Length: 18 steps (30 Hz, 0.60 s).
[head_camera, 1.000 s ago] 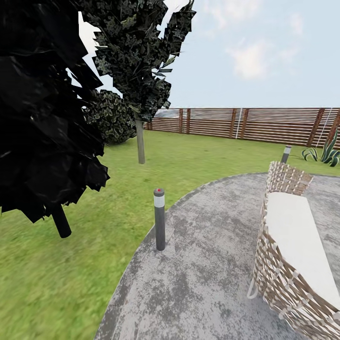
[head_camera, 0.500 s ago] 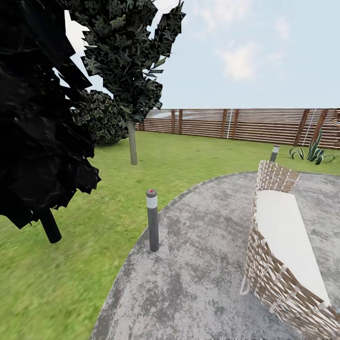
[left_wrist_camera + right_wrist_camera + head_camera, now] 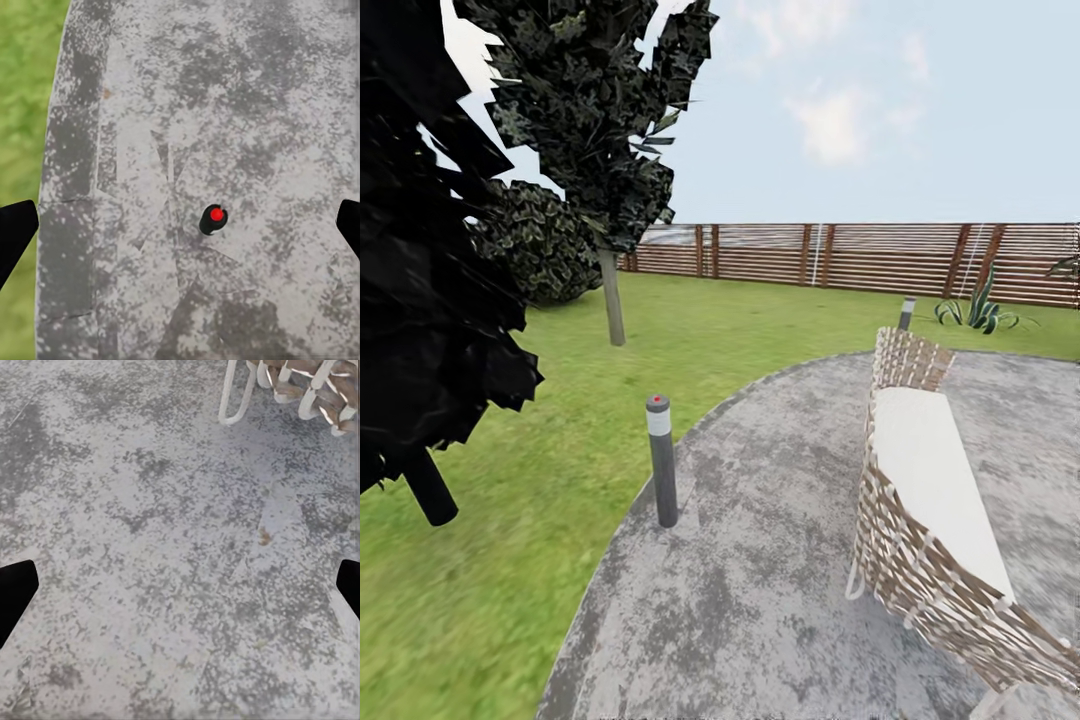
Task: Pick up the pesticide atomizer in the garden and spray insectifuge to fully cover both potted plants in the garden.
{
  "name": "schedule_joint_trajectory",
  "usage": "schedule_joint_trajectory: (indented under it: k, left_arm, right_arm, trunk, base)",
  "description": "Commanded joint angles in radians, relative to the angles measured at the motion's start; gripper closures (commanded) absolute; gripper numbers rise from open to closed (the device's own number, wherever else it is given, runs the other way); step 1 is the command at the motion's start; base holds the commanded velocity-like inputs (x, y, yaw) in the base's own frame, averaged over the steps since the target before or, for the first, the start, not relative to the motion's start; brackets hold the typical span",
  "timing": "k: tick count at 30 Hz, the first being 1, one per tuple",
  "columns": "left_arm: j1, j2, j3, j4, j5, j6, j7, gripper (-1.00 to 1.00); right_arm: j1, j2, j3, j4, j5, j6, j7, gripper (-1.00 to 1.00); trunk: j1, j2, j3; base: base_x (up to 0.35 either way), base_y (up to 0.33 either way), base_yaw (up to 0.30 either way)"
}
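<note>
The garden lawn (image 3: 750, 330) stretches back to a brown slat fence (image 3: 860, 255). The pesticide atomizer and the potted plants are out of view. In the left wrist view my left gripper (image 3: 180, 229) is open over grey paving, its black fingertips (image 3: 15, 232) far apart, with a red-topped bollard (image 3: 215, 217) seen from above between them. In the right wrist view my right gripper (image 3: 180, 589) is open above bare paving, its fingertips (image 3: 15, 592) at the picture's sides, holding nothing.
A grey paved pad (image 3: 780, 560) curves through the grass. On its edge stands a short bollard (image 3: 661, 462). A woven bench (image 3: 925, 500) with a white seat stands at the right, its foot (image 3: 285, 382) near my right gripper. Dark trees (image 3: 430, 300) crowd the left; a spiky plant (image 3: 980, 310) grows by the fence.
The whole head view has swung to the right, so the bollard, the bench and the trees sit further left in the picture. The camera moved, not the things.
</note>
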<state>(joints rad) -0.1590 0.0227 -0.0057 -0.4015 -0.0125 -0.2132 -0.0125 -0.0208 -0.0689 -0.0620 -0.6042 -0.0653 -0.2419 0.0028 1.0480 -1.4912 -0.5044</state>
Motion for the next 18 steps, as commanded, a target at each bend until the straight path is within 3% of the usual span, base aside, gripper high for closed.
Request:
schedule_joint_trajectory:
  k: [1, 18]
  left_arm:
    - [-0.001, 0.001, 0.000, 0.001, -0.001, -0.003, -0.001, -1.00]
    - [-0.001, 0.000, -0.002, 0.000, -0.006, -0.003, -0.001, -1.00]
  right_arm:
    - [-0.001, 0.000, 0.001, 0.000, -0.007, -0.003, 0.000, -1.00]
    - [-0.001, 0.000, 0.001, -0.002, -0.005, -0.004, -0.004, -1.00]
  trunk:
    - [0.004, -0.008, -0.006]
    - [0.069, -0.127, -0.086]
  base:
    - [0.000, 0.000, -0.104]
    - [0.000, 0.000, -0.027]
